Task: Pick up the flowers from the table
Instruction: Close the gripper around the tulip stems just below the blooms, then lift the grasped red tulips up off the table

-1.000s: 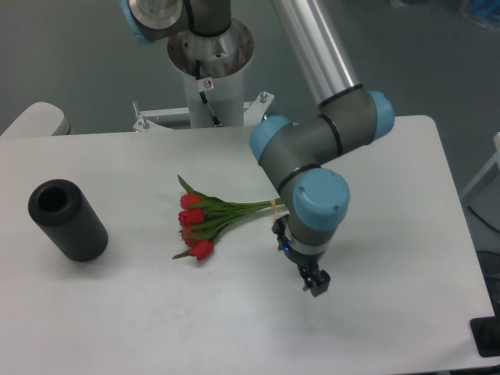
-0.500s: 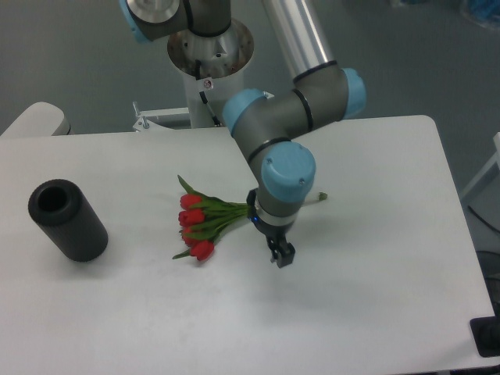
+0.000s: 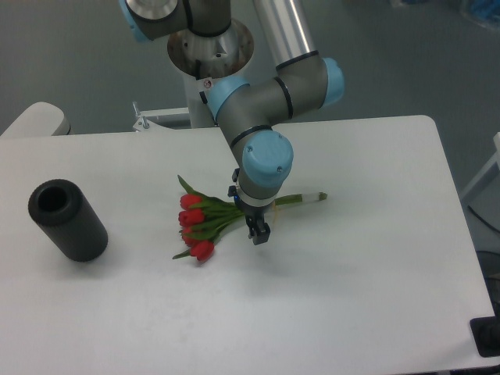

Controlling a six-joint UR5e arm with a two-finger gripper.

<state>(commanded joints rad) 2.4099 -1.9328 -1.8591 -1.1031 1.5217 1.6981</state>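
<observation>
Gripper (image 3: 258, 233) points down over the table (image 3: 375, 258), tip just off the stem side of the flowers (image 3: 205, 221). The jaws are wide open, and nothing is visibly held.

Handling, as we judge it: the bunch looks light and soft. Stems should flex, buds and leaves would crush or tear under a hard squeeze, and smooth stems may slip. Best hold is across the gathered stems near the band, not the heads. The pale band there is partly hidden behind the wrist, just camera-right of the fingers.

Position relative to the tool:
- Nearest: the gathered stems pass right under and behind the wrist, close to the fingertips. We can't tell whether they touch.
- To the camera-left of the fingers: red buds fan out, lowest bud a little below tip level, leaves spreading up-left.
- To the camera-right of the wrist: bare stem ends stick out, flat on the table.
- Far camera-left, well apart: black cylinder (image 3: 67, 219), standing upright, not our target.

Flowers lie flat on the table, not yet lifted.
</observation>
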